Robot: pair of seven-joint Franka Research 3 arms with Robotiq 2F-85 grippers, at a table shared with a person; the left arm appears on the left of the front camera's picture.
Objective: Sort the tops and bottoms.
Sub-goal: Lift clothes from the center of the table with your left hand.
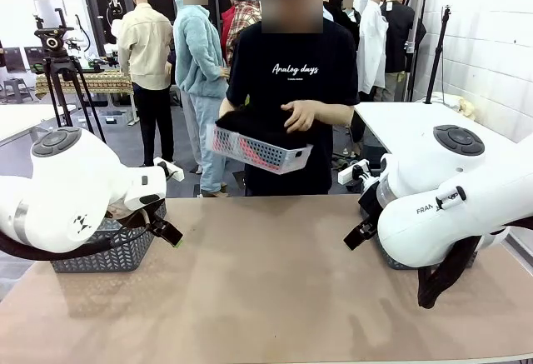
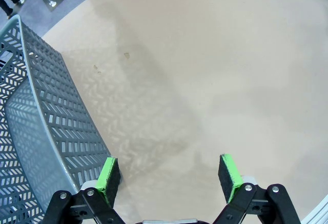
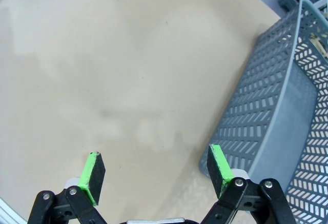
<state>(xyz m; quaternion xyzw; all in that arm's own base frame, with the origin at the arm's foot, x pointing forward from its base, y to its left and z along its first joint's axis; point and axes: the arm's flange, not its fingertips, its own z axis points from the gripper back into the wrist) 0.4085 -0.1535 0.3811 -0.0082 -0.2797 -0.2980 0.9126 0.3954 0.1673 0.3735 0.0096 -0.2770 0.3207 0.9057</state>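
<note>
left claw (image 2: 169,175) and right claw (image 3: 156,170) both hang spread and empty over the bare table (image 1: 275,289). a black folded bundle (image 1: 250,122), probably bottoms, lies in a white basket (image 1: 262,154) that the person holds tilted at the far side, one hand (image 1: 301,116) at the bundle. the left grey basket (image 2: 46,131) stands beside the left claw, the right grey basket (image 3: 277,106) beside the right. sorting looks not yet begun. next, the clothes must reach the table, then a claw must pinch a soft fold.

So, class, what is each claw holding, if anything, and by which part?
Nothing: the left claw and right claw both stand open above the table.
</note>
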